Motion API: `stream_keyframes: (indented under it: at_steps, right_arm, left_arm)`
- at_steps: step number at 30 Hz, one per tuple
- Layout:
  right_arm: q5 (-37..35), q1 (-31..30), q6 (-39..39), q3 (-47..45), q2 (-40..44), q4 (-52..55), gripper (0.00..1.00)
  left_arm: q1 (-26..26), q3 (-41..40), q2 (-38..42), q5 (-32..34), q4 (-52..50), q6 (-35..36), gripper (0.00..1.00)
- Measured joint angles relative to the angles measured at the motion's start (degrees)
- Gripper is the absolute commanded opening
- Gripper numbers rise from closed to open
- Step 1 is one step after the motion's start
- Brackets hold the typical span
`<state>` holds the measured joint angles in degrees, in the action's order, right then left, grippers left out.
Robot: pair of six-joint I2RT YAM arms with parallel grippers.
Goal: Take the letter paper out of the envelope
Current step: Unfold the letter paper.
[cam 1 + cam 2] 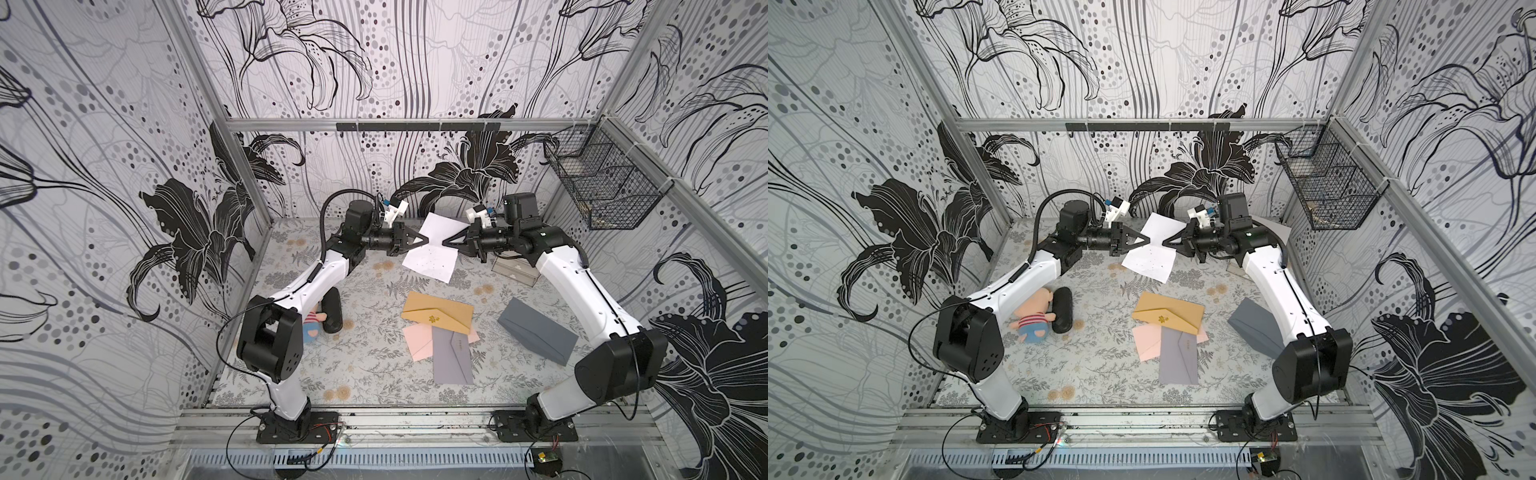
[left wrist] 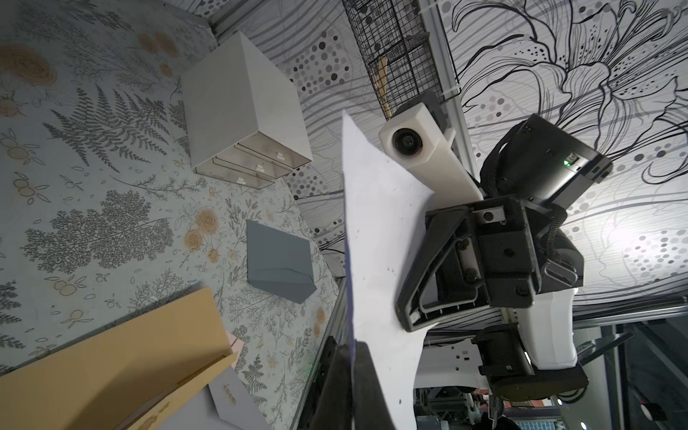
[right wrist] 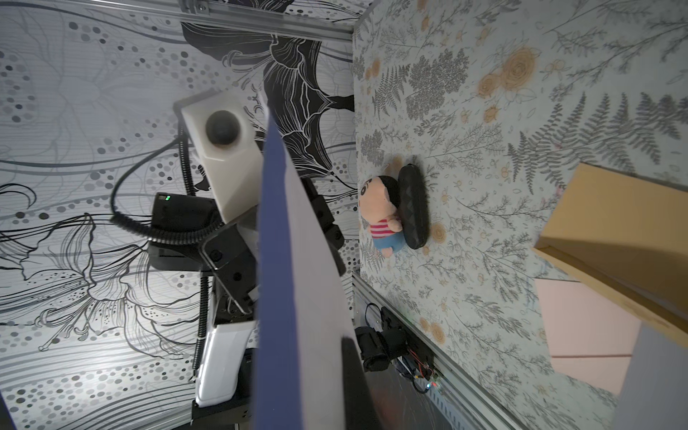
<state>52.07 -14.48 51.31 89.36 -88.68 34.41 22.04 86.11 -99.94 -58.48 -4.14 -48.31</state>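
The left gripper (image 1: 427, 240) and right gripper (image 1: 444, 242) are each clenched on opposite edges of the white letter paper (image 1: 432, 257), holding it in the air over the back of the table, well apart from the envelopes. The sheet shows only scattered dark specks. Nearer the front, the tan envelope (image 1: 449, 309) bears a small gold emblem, and the grey envelope (image 1: 453, 361) has print too small to read.

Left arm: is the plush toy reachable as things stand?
Probably not yet. The left pincer is shut on the letter paper, which the right pincer also grips in the air. The plush toy lies low beside the left forearm, an awkward fold-back.
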Motion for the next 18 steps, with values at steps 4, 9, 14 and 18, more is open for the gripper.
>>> stream_keyframes:
  at_steps: [4,9,14,18]
  right_arm:
    - [-3.91,-0.33,-2.69,0.96,0.0,3.96,0.0]
    - [-9.84,-2.12,-4.46,1.49,0.07,7.56,0.0]
    - [-13.64,-3.54,-4.48,1.46,0.15,9.49,0.05]
    - [-15.13,-3.89,-4.55,1.29,0.46,9.77,0.35]
  left_arm:
    - [2.34,6.25,-0.17,6.29,-12.07,6.93,0.0]
    - [5.73,11.65,-0.96,15.63,-23.82,13.25,0.0]
    - [6.6,12.09,-1.36,22.03,-29.86,16.15,0.0]
    - [6.51,12.22,-1.6,23.5,-31.76,17.42,0.0]
